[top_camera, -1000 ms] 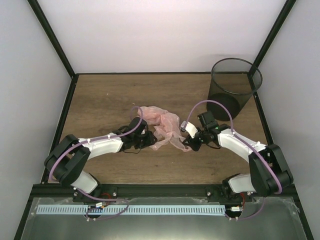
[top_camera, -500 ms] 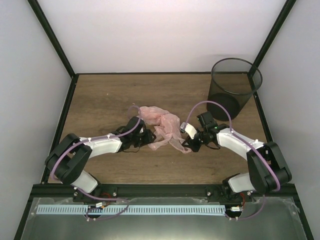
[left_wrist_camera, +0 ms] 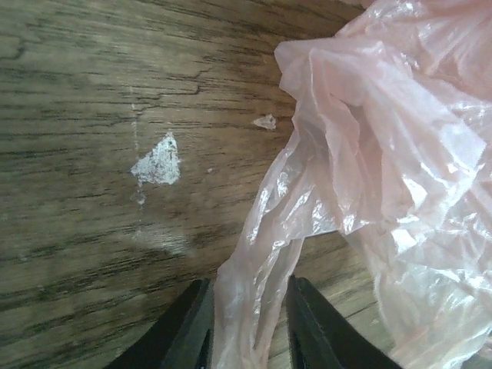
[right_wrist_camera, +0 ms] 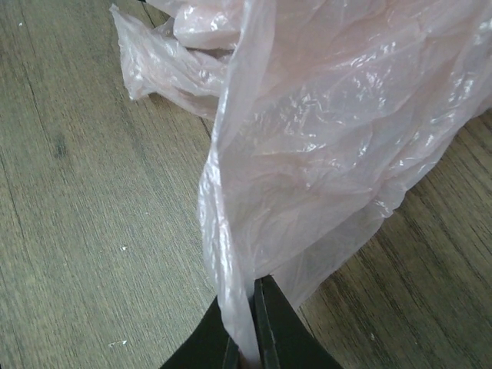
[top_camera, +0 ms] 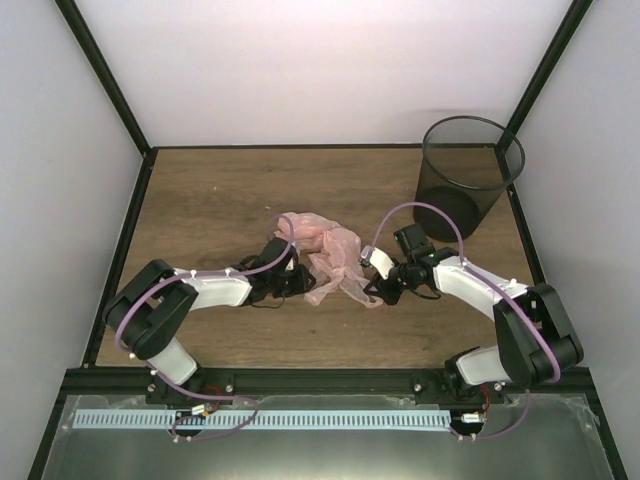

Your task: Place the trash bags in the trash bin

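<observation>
The pale-pink trash bag (top_camera: 325,248) lies crumpled on the wooden table between my two arms. My left gripper (top_camera: 303,285) is at its near left edge. In the left wrist view the gripper (left_wrist_camera: 250,330) has its jaws closing on a bunched strand of the bag (left_wrist_camera: 384,154). My right gripper (top_camera: 375,290) is at the bag's near right edge. In the right wrist view the gripper (right_wrist_camera: 250,334) is pinched shut on a fold of the bag (right_wrist_camera: 330,131), which rises from its tips. The black mesh trash bin (top_camera: 470,175) stands upright at the far right corner, apart from both grippers.
The wooden table (top_camera: 220,200) is enclosed by white walls and black frame posts on the left, back and right. A white paint fleck (left_wrist_camera: 157,163) marks the wood left of the bag. The bin stands against the right wall.
My left arm has shifted right, bringing its gripper closer into the bag's edge. The right gripper and the bag have barely moved.
</observation>
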`<action>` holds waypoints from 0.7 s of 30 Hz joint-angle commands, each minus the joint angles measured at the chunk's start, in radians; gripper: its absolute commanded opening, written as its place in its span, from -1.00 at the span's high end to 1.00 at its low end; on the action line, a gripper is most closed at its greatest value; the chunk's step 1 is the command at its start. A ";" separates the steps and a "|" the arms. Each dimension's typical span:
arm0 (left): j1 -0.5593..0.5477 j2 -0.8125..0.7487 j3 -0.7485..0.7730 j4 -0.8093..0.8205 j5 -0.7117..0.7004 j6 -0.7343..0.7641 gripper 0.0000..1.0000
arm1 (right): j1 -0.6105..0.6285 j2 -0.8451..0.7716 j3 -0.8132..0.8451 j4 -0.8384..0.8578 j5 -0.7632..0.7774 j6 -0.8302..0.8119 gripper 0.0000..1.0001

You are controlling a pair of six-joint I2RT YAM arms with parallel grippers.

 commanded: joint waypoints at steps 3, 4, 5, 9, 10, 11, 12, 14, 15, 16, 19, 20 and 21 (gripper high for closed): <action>-0.001 -0.095 0.021 -0.122 -0.123 0.067 0.91 | -0.003 -0.019 0.032 -0.003 0.006 0.004 0.97; -0.001 -0.140 0.036 -0.184 -0.179 0.090 0.92 | -0.007 -0.023 0.034 0.002 0.024 0.016 0.98; 0.003 -0.186 0.054 -0.246 -0.248 0.114 0.92 | -0.018 -0.028 0.035 0.012 0.042 0.029 0.99; 0.042 -0.385 0.123 -0.471 -0.478 0.160 0.92 | -0.092 -0.039 0.029 0.042 0.096 0.054 0.99; 0.072 -0.432 0.129 -0.495 -0.471 0.164 0.92 | -0.102 -0.040 0.026 0.044 0.101 0.056 0.99; 0.097 -0.473 0.133 -0.505 -0.457 0.173 0.92 | -0.107 -0.039 0.027 0.045 0.105 0.056 0.99; 0.114 -0.511 0.137 -0.511 -0.447 0.188 0.92 | -0.111 -0.037 0.027 0.045 0.105 0.057 0.99; 0.122 -0.556 0.146 -0.517 -0.437 0.224 0.92 | -0.111 -0.033 0.029 0.045 0.104 0.056 0.99; 0.122 -0.565 0.148 -0.516 -0.420 0.240 0.92 | -0.111 -0.032 0.030 0.045 0.104 0.055 0.99; 0.123 -0.567 0.147 -0.516 -0.398 0.250 0.92 | -0.110 -0.030 0.031 0.046 0.106 0.056 0.99; 0.123 -0.551 0.111 -0.503 -0.310 0.255 0.92 | -0.110 -0.028 0.029 0.045 0.105 0.055 0.99; 0.122 -0.549 0.091 -0.492 -0.280 0.249 0.92 | -0.110 -0.027 0.030 0.045 0.105 0.055 0.99; 0.121 -0.549 0.072 -0.481 -0.257 0.244 0.92 | -0.109 -0.028 0.030 0.045 0.104 0.055 0.99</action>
